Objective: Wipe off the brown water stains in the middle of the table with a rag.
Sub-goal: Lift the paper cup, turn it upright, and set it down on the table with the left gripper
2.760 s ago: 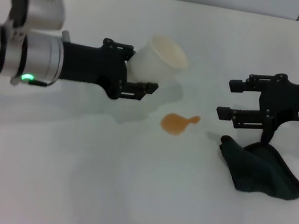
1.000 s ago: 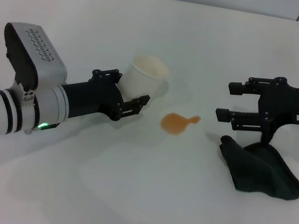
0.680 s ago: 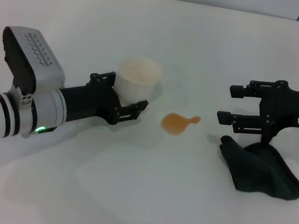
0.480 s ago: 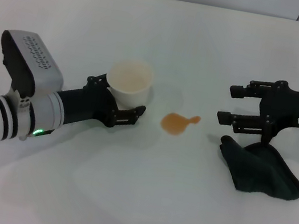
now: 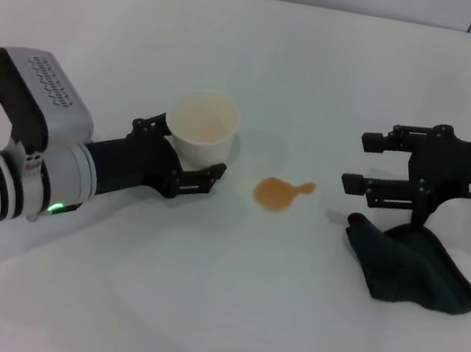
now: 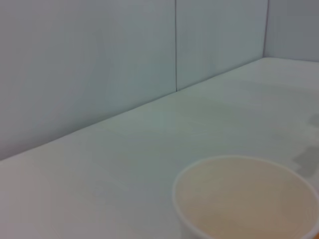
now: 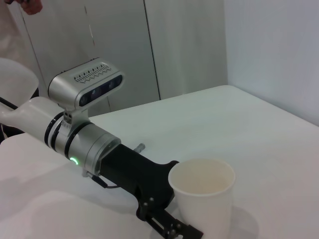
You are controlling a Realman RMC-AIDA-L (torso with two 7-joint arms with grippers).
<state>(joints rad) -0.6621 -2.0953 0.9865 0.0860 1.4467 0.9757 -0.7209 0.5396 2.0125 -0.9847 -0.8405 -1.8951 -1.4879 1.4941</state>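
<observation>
Showing rag [image 5: 411, 266] only overhead

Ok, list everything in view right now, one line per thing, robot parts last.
table: one, white, spans the whole view.
brown water stains: one orange-brown blot with a thin tail, mid-table.
rag: one, near-black, crumpled on the table right of the blot.
paper cup: one, white, upright, left of the blot.
left gripper: one, black, shut on the paper cup.
right gripper: one, black, open, above the rag's far edge, fingers pointing toward the blot.
</observation>
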